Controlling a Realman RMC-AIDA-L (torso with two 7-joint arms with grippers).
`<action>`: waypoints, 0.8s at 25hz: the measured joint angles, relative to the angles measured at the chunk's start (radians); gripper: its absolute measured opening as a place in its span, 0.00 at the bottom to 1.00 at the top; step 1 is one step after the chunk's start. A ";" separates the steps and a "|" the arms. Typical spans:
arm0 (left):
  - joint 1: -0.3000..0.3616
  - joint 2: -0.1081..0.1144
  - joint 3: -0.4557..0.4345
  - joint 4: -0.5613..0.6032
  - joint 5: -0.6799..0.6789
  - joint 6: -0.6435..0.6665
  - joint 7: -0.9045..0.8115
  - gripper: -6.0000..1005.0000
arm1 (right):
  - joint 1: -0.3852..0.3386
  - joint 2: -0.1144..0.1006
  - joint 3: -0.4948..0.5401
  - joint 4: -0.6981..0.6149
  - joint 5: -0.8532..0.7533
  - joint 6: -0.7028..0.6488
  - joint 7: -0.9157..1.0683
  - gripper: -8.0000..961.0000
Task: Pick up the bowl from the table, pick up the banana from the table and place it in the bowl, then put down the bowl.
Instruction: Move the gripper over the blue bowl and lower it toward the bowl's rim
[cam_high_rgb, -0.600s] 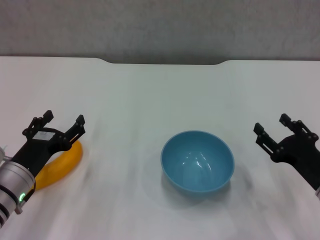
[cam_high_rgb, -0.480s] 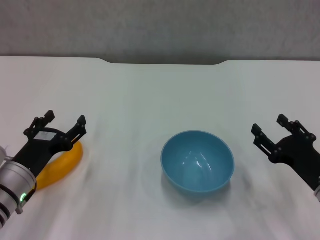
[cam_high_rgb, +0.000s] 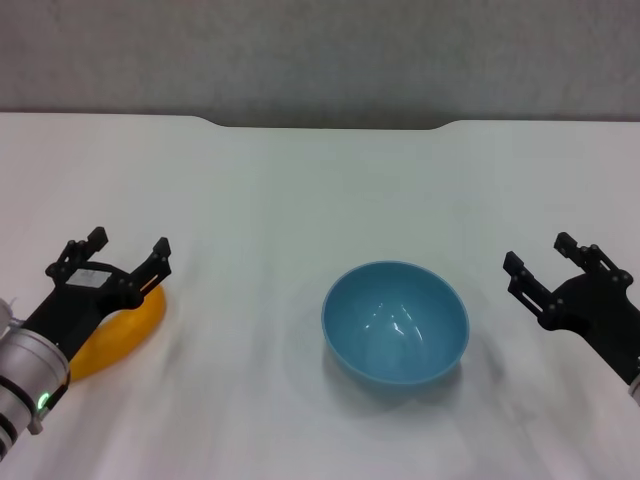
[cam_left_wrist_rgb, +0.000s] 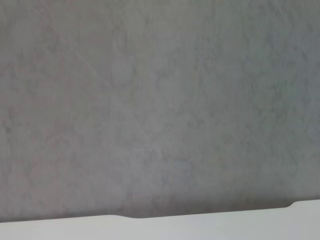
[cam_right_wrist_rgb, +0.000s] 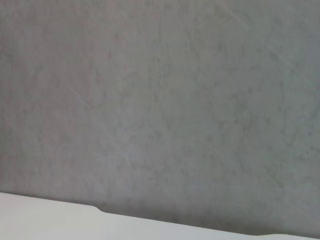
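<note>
While the light-blue bowl (cam_high_rgb: 395, 322) sits upright on the white table (cam_high_rgb: 300, 190), a little toward your near edge, you have the left gripper (cam_high_rgb: 114, 251) over the yellow banana (cam_high_rgb: 115, 338) lying at the table's left side, its fingers (cam_high_rgb: 158, 253) spread wide and holding nothing. Your right gripper (cam_high_rgb: 543, 258) hangs to the right of the bowl, apart from it, fingers likewise spread wide and empty. Both wrist views give you only the grey wall (cam_left_wrist_rgb: 160, 100) and the table's far edge.
</note>
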 joint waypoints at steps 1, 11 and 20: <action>0.000 0.000 0.000 0.000 0.000 0.001 -0.001 0.90 | -0.001 0.000 0.000 0.000 0.000 -0.001 0.000 0.79; 0.026 0.023 -0.005 -0.173 0.024 0.259 -0.042 0.90 | -0.028 -0.060 0.029 0.156 -0.092 -0.187 0.095 0.79; 0.048 0.013 -0.052 -0.229 0.121 0.351 -0.043 0.90 | -0.155 -0.110 0.211 0.688 -0.444 -0.770 0.175 0.79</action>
